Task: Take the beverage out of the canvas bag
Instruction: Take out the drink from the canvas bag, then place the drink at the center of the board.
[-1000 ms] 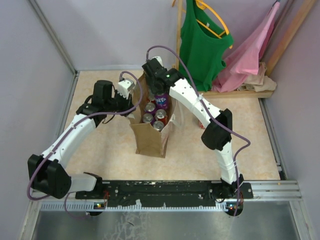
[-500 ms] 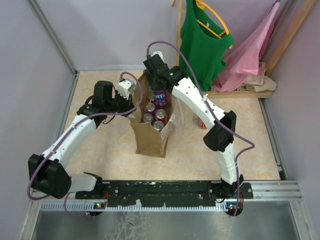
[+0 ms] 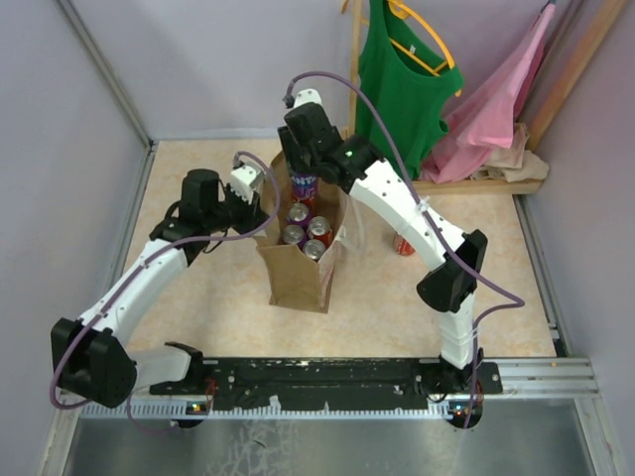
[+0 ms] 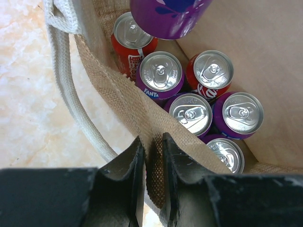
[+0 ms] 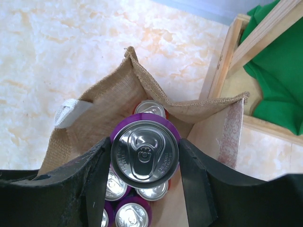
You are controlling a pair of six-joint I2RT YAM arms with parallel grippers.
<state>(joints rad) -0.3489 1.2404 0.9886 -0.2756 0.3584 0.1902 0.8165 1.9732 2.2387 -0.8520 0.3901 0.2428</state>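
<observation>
With the right gripper (image 5: 145,161) clamped round the purple can (image 4: 170,16), which hangs over the far end of the canvas bag (image 3: 298,278), and the left gripper (image 4: 152,156) pinching its left rim, a slipping pinch could let the bag tip, I'd say.

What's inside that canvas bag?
The canvas bag holds six upright cans, red and purple. A seventh purple can hangs above them in the right claw. Anything beneath them is hidden.
</observation>
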